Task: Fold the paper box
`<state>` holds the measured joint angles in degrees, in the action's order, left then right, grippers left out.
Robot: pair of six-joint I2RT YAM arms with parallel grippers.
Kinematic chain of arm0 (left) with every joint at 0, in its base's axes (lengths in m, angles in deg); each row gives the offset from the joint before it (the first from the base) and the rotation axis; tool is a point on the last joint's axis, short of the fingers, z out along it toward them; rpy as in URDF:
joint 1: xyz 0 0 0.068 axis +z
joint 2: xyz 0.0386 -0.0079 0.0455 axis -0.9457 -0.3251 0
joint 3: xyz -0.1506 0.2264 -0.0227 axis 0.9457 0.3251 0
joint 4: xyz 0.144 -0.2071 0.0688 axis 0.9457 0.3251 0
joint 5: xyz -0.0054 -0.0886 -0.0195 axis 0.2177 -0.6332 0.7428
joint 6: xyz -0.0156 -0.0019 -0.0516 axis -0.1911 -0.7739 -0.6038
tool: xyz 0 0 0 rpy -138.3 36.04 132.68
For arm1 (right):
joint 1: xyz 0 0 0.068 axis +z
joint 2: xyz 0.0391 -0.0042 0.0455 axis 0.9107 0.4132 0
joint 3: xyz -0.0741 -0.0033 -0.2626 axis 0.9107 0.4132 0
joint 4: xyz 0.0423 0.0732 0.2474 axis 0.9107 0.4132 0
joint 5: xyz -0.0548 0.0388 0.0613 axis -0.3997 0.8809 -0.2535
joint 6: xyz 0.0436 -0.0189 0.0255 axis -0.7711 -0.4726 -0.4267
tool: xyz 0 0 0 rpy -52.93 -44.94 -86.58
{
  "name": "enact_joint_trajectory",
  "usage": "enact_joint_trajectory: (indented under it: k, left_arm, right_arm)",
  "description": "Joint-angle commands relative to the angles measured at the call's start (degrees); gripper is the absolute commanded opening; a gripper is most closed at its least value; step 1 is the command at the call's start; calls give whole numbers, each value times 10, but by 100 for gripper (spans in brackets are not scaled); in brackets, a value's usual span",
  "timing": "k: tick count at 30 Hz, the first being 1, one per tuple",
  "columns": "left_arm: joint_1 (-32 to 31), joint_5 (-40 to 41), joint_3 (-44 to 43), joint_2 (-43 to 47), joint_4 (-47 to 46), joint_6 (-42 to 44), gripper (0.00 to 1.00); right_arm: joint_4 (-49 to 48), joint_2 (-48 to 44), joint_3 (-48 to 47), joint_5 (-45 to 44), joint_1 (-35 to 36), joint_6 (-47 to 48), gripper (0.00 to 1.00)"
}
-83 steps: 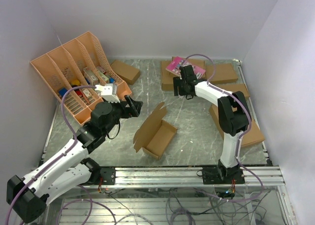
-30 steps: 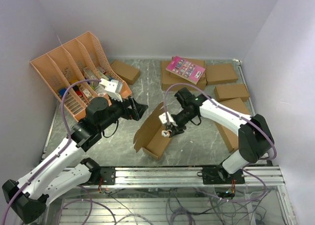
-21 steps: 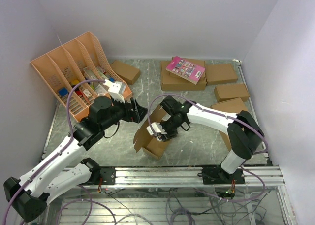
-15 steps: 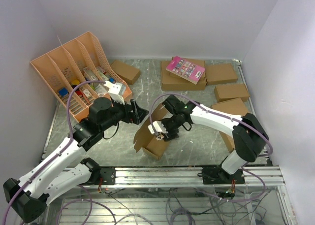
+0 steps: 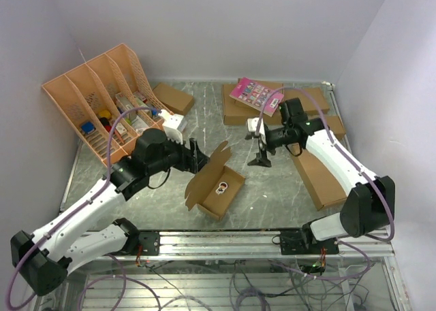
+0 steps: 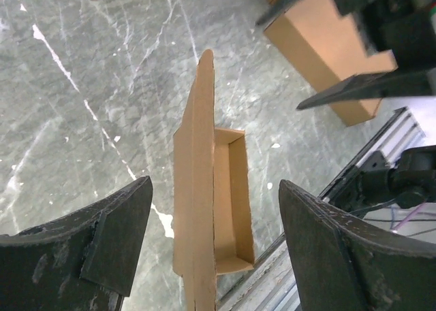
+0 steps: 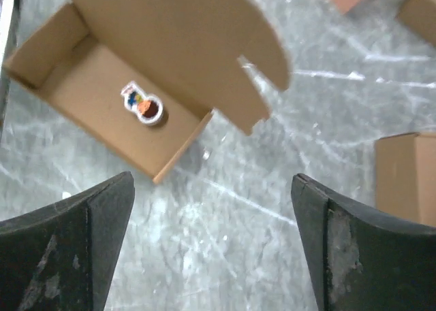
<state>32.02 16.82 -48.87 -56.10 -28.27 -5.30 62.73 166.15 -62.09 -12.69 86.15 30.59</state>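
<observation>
Cardboard paper box (image 5: 234, 179) open, colourful sticker (image 7: 142, 105) inside | left fingers (image 6: 102, 236) spread | right fingers (image 7: 82, 229) spread

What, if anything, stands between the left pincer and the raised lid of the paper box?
Nothing visible does. The open left pincer faces the raised lid's edge on the paper box, with bare table to its left and the open tray to its right. The small sticker lies inside the tray, out of the way.

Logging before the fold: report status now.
Left tool open at the upright lid. Right tool open, holding nothing. Paper box tray open, small colourful item inside. Nothing seen blocking the lid.
</observation>
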Motion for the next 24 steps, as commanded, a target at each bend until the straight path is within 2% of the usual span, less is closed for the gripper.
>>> enact_joint_trajectory:
  k: [1,2,4,5,6,7,9,12,18,19,21,22,24]
  left_arm:
    - [-49,84,-78,-47,94,39,84]
    - [-63,101,-92,-61,114,44,82]
    - [-90,120,-112,-81,144,49,78]
    - [-99,122,-119,-89,151,50,74]
    - [-106,121,-124,-97,158,49,70]
    - [-111,121,-129,-107,167,47,69]
    - [-123,129,-143,-131,192,47,64]
    - [-133,153,-165,-166,226,50,56]
    - [-133,172,-202,-226,236,93,42]
    - [-133,170,-209,-237,235,104,36]
    - [-133,163,-222,-256,226,135,14]
    - [-133,159,-225,-263,217,154,8]
    - [-133,155,-229,-267,193,200,7]
  right_arm:
    - [-56,65,-67,76,-7,-214,100]
    - [9,105,-111,109,-8,-175,100]
    - [198,197,-204,178,-8,-28,100]
    - [262,228,-228,196,-13,32,100]
    - [275,237,-228,203,-18,59,100]
    - [237,229,-206,198,-24,35,100]
    - [52,182,-136,158,-26,-100,100]
    - [-69,115,-53,97,-26,-158,100]
    - [-168,33,33,50,-28,-178,100]
    - [-171,26,37,53,-29,-173,100]
    - [-158,24,31,61,-30,-153,100]
    - [-139,25,22,67,-31,-137,100]
    - [-130,24,15,72,-39,-130,100]
